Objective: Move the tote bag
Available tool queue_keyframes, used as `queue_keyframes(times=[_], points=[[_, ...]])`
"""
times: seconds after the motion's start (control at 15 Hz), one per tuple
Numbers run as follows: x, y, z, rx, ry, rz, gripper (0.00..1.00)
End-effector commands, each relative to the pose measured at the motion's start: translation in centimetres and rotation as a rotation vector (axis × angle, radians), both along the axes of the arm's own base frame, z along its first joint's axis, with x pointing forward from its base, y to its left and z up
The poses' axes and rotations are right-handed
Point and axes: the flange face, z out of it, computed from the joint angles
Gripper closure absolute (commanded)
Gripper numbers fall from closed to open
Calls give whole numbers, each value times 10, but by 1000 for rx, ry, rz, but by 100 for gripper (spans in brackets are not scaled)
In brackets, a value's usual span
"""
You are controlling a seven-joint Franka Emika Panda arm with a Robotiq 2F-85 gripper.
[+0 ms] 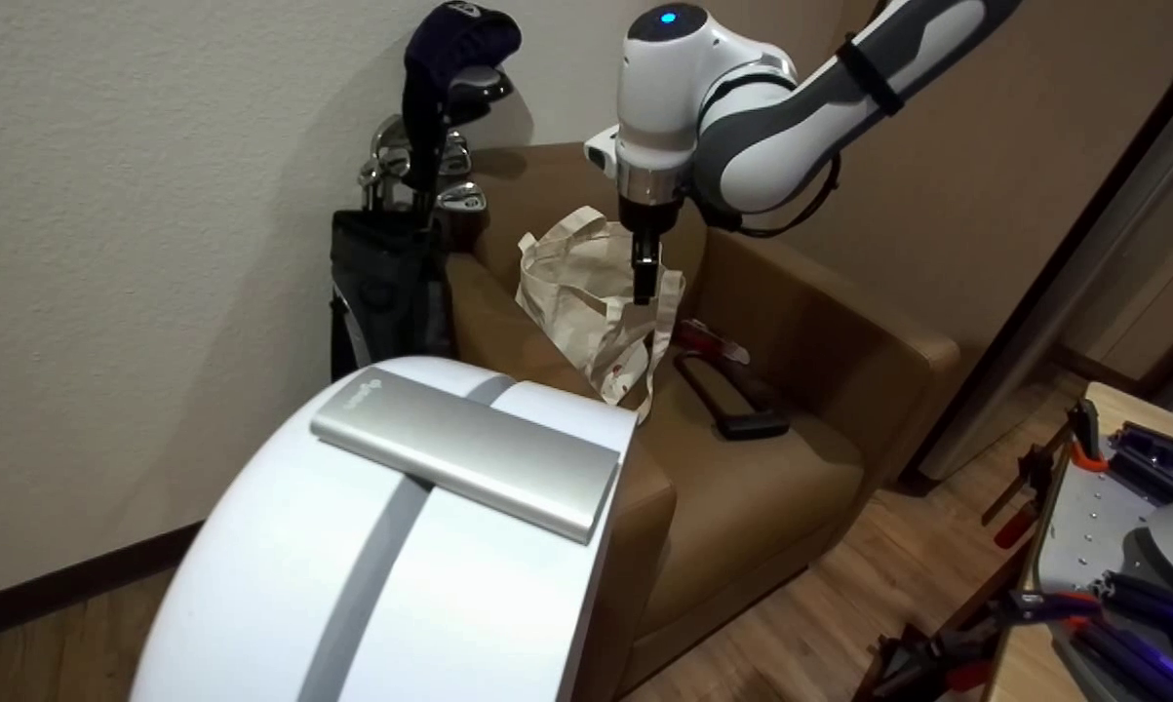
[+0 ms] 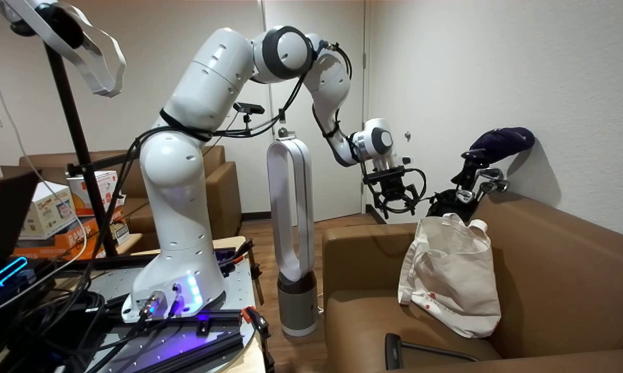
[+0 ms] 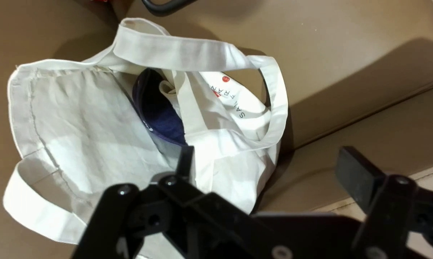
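Note:
The cream tote bag (image 1: 571, 292) leans on the brown armchair's seat against its back. It also shows in an exterior view (image 2: 453, 274) with small red print low on its side; no green patch shows. In the wrist view the tote bag (image 3: 94, 129) gapes open, its loop handles loose and a dark blue item (image 3: 162, 115) inside. My gripper (image 3: 272, 167) is open and empty, fingers wide apart, above the bag's edge and one handle. It points down in both exterior views (image 1: 646, 283) (image 2: 394, 202) and appears to hold nothing. The bag's underside is hidden.
The brown armchair (image 1: 791, 478) has raised armrests. A black hoop-shaped object (image 1: 754, 425) and a red item (image 1: 705, 339) lie on its seat. A dark golf bag (image 1: 381, 283) with clubs stands behind. A tower fan (image 2: 296, 305) stands between robot table and chair.

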Motion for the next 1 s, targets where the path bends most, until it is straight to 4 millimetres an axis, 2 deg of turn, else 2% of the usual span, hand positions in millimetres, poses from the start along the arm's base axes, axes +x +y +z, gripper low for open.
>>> queue_keyframes(times=[0.0,0.2,0.33,0.73,0.93], points=[[13,7,-41,49,-22,104,0],[16,14,-66,53,-52,212,0],[21,17,-76,26,-77,274,0],[38,30,-69,-60,-164,385,0],[46,29,-79,-72,-183,365,0]])
